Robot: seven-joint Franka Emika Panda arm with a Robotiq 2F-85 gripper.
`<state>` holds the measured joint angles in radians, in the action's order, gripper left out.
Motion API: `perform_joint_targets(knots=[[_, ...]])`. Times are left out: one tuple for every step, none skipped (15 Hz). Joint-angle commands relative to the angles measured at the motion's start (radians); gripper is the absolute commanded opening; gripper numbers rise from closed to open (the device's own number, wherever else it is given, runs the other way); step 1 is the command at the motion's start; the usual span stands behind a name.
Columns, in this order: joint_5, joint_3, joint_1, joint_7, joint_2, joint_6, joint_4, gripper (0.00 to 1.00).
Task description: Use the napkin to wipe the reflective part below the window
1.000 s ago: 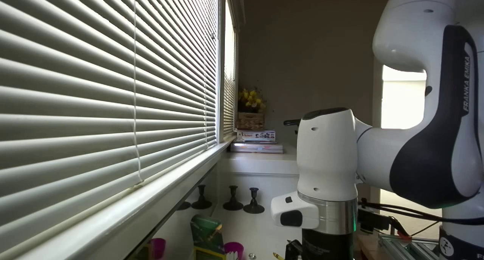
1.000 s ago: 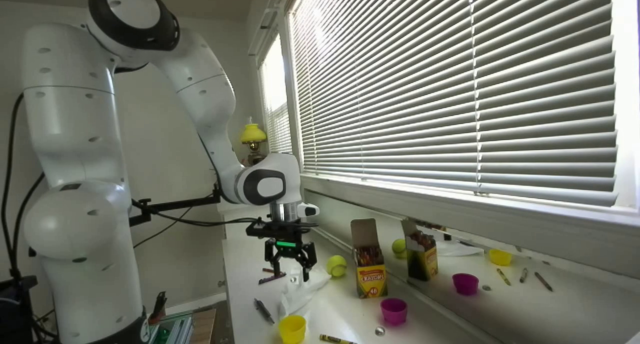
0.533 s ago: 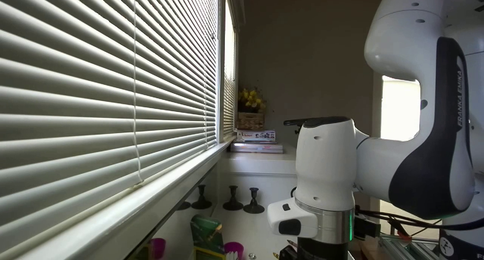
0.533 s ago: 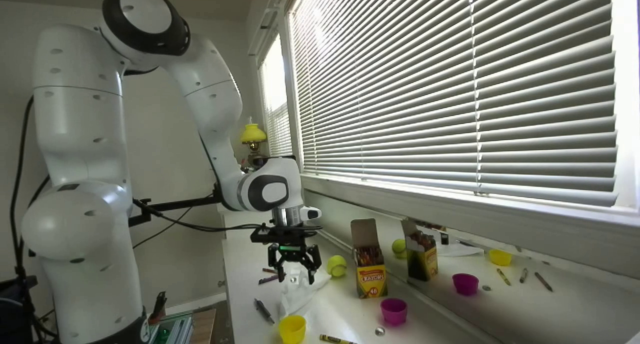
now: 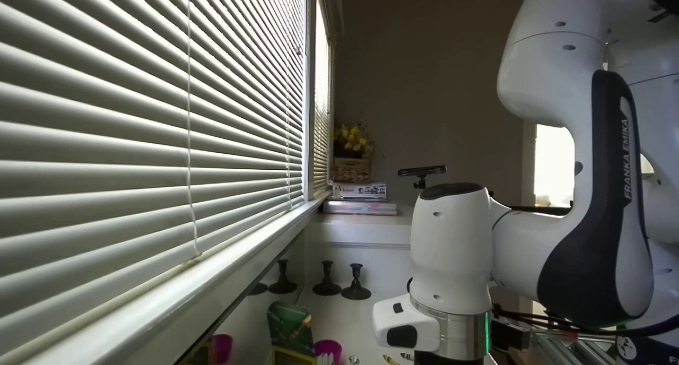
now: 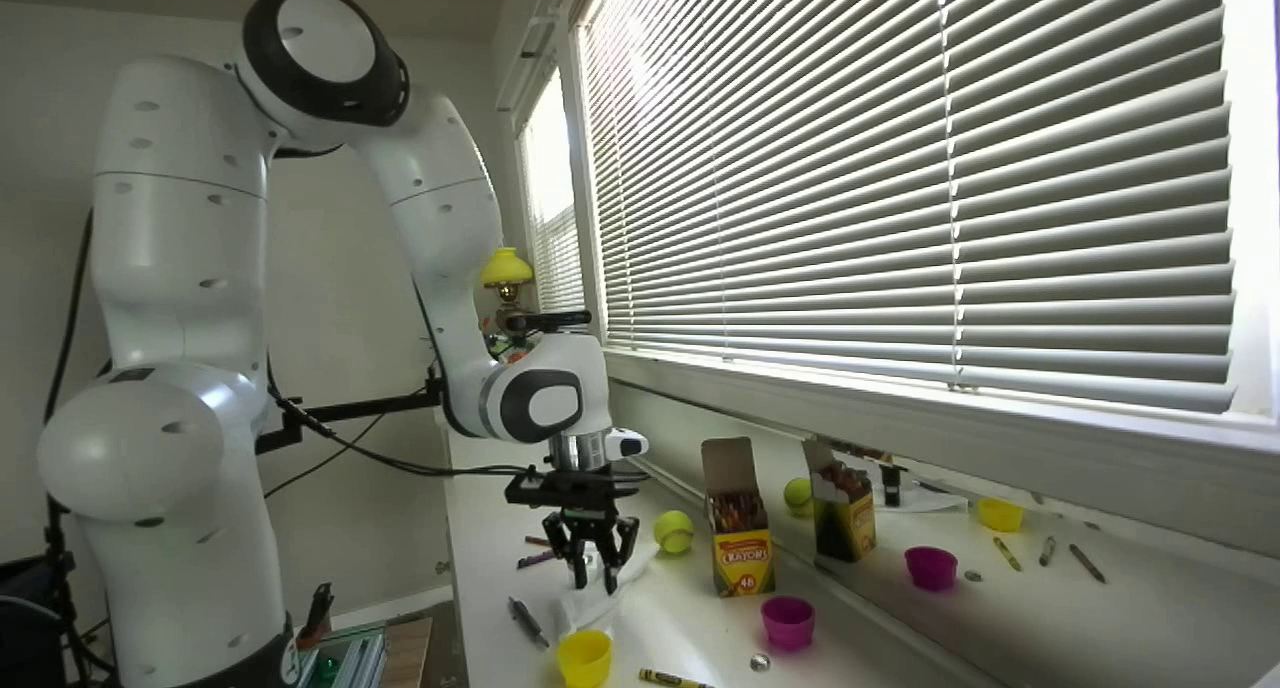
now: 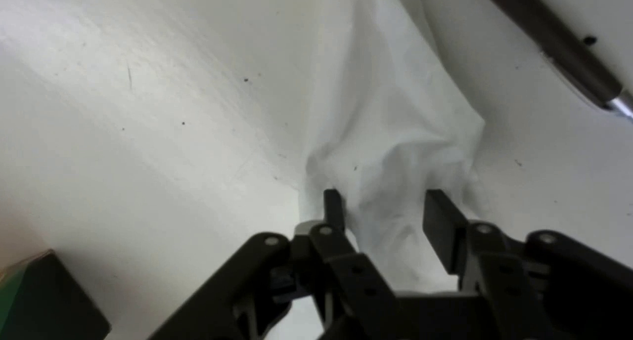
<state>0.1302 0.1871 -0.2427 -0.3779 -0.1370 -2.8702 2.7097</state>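
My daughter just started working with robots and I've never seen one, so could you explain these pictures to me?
The white machine is a robot arm; the black hand at its end is called a gripper. The two wider pictures were taken from two places outside the robot. The close-up was taken from its wrist, looking down.

On the white counter are a crumpled napkin, a pen, a crayon box, a tennis ball, a yellow cup, a pink cup and a yellow crayon. A blind-covered window runs alongside.

As far as I can see, nothing is held: the gripper's fingers stand apart over the napkin. Whether they touch it, I can't tell.
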Motion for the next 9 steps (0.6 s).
perform_joint_targets(knots=[[0.014,0.020,0.042,-0.011,-0.064,-0.044,-0.020,0.16],[0.015,0.022,0.048,-0.010,-0.065,-0.048,-0.023,0.10],[0.014,0.025,0.052,-0.011,-0.060,-0.046,-0.025,0.03],[0.012,0.025,0.058,-0.008,-0.039,-0.027,-0.026,0.01],[0.005,0.027,0.065,-0.007,-0.027,-0.016,-0.027,0.00],[0.006,0.019,0.073,0.002,0.003,0.002,-0.023,0.00],[0.000,0.021,0.084,-0.007,0.019,-0.001,-0.019,0.00],[0.009,0.008,0.089,0.008,0.044,0.013,-0.019,0.00],[0.014,-0.002,0.098,0.015,0.070,0.023,-0.016,0.00]])
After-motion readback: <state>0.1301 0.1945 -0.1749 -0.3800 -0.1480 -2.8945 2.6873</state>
